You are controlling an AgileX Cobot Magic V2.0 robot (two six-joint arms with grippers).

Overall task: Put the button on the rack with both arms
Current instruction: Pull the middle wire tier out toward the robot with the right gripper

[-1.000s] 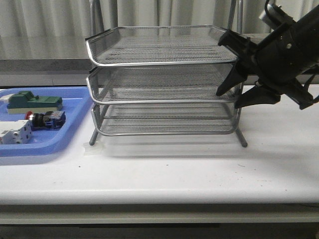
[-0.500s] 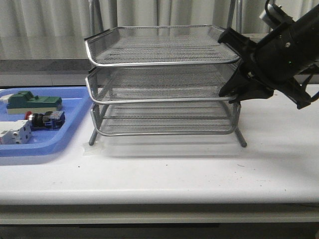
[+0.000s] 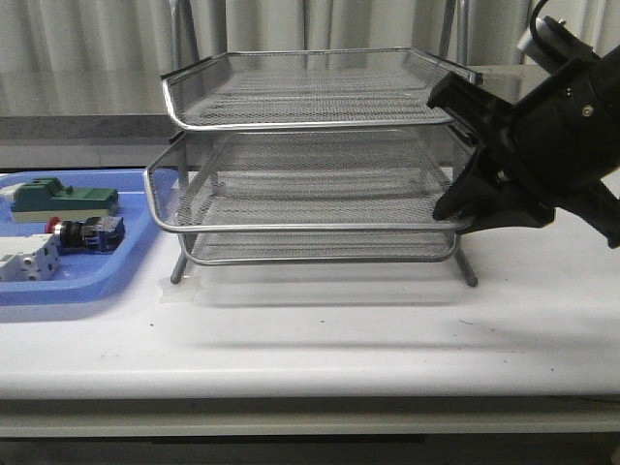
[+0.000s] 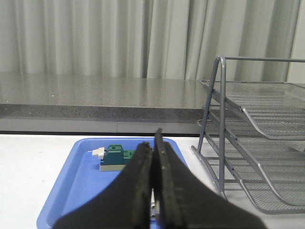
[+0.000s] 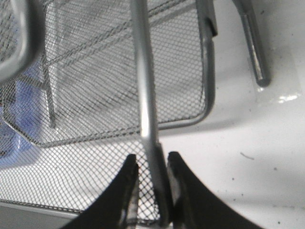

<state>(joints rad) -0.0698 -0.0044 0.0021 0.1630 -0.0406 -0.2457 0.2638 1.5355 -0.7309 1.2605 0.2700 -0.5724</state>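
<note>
Right gripper (image 5: 151, 179) was clenched on the rack (image 3: 310, 145) middle tier's rim; left gripper (image 4: 153, 191) was closed, empty. Tier could jam or the rack could skid toward the front edge if pulled skewed.

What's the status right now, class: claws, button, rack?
Right claw shut on the rack's middle tier rim, tier slid out. Left claw shut, empty, above the blue tray. Button in that tray, untouched. Nothing blocking.

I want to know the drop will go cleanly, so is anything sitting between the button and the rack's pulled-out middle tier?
Nothing visible does. The button lies in the blue tray, just left of the rack. The middle tier juts out toward the front, its mesh bare, the right gripper clamped on its rim. The left gripper is shut, empty.
</note>
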